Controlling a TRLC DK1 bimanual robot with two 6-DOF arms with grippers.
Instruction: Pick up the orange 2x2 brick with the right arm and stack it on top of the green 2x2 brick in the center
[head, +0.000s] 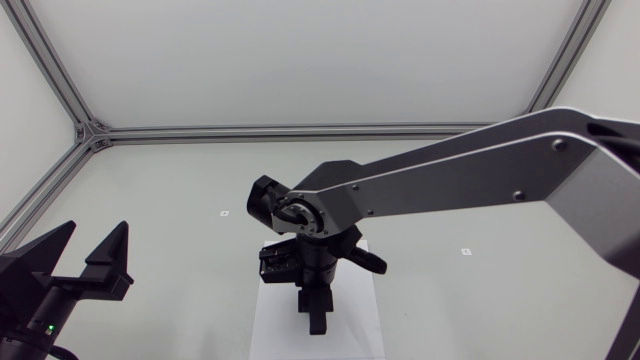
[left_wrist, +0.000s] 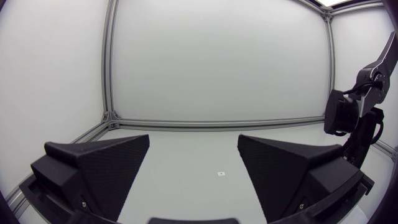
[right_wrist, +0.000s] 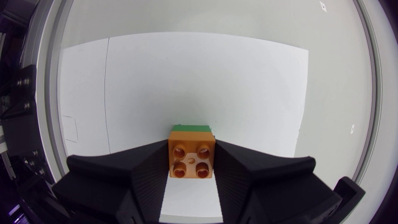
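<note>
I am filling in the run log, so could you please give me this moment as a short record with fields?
orange brick: between the right arm's fingers, gripped from two sides, studs up
green brick: beneath the orange brick, only an edge showing
stack place: on the white sheet, mid table
left arm's fingers: open, empty, at the table's left side
task state: orange on green, not yet released; whether fully seated cannot be told

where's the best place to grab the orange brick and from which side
By its two flat side walls, coming down from above. The orange brick sits square, studs up, so the top is bumpy while the sides are flat and parallel; the right gripper has one finger on each, with the green brick just under it.
</note>
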